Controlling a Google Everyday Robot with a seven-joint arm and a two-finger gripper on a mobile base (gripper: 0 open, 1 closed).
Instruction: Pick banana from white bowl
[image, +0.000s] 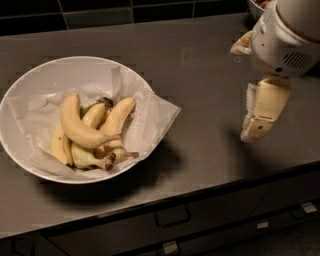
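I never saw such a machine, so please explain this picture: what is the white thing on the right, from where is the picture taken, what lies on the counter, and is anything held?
The white thing on the right is the end of a robot arm; its cream lower part is the gripper, the robot's hand. It hangs above the dark counter, well right of the white bowl, and holds nothing. The one camera looks down on the counter at a slant; its mounting is not known. The wide bowl on the left is lined with paper. Several bananas lie in it; the pale yellow banana on top is the one to pick.
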